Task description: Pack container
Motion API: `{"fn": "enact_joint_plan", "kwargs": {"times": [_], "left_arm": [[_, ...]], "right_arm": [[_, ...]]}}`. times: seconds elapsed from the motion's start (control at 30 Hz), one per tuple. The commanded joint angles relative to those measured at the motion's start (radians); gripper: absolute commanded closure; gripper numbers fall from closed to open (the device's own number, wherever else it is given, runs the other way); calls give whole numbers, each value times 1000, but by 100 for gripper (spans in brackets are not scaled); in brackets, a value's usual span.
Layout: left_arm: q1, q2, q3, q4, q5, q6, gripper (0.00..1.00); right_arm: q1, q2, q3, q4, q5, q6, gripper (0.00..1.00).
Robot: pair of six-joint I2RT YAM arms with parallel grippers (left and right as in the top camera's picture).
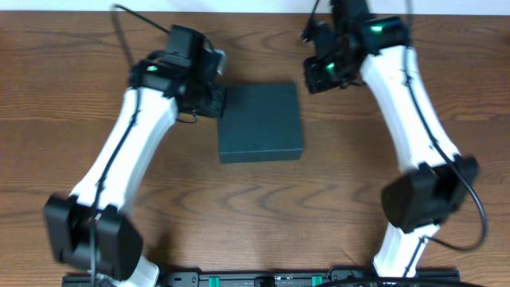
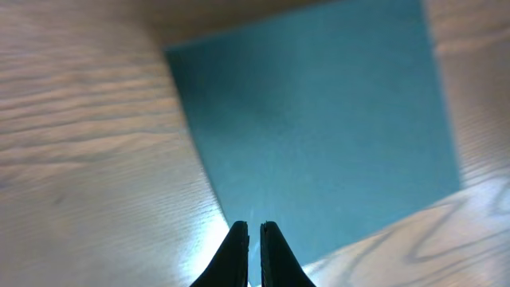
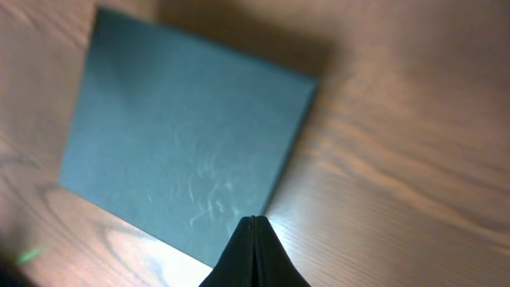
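The container (image 1: 260,121) is a dark teal-green flat box lying closed on the wooden table, near the middle. It fills the left wrist view (image 2: 319,119) and the right wrist view (image 3: 183,135). My left gripper (image 1: 217,97) is at the box's upper left corner; its fingers (image 2: 254,227) are nearly together with nothing between them. My right gripper (image 1: 316,77) hovers just right of the box's upper right corner; its fingers (image 3: 253,221) are pressed shut and empty, above the box's edge.
The wooden table (image 1: 96,56) surrounds the box. Both white arms reach in from the front edge, the left one (image 1: 119,159) and the right one (image 1: 414,119). A dark rail (image 1: 263,279) runs along the front.
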Motion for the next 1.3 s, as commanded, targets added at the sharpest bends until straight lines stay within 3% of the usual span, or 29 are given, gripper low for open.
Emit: {"fn": "enact_joint_plan", "kwargs": {"times": [0.0, 0.3, 0.57, 0.8, 1.03, 1.1, 1.27], "left_arm": [[-8, 89, -14, 11, -15, 47, 94], [-8, 280, -14, 26, -15, 47, 94], [-5, 266, 10, 10, -15, 47, 94], [37, 69, 138, -72, -25, 47, 94], [119, -249, 203, -88, -218, 48, 93], [143, -335, 203, -92, -263, 48, 79], [192, -524, 203, -99, -281, 48, 64]], "right_arm": [[39, 75, -6, -15, -46, -10, 99], [70, 256, -6, -26, -42, -13, 99], [70, 246, -1, -19, -79, -47, 99], [70, 11, 17, 89, 79, -27, 99], [70, -327, 18, 249, 388, -28, 99], [70, -422, 18, 257, 461, -28, 99], [70, -636, 18, 238, 512, -28, 99]]}}
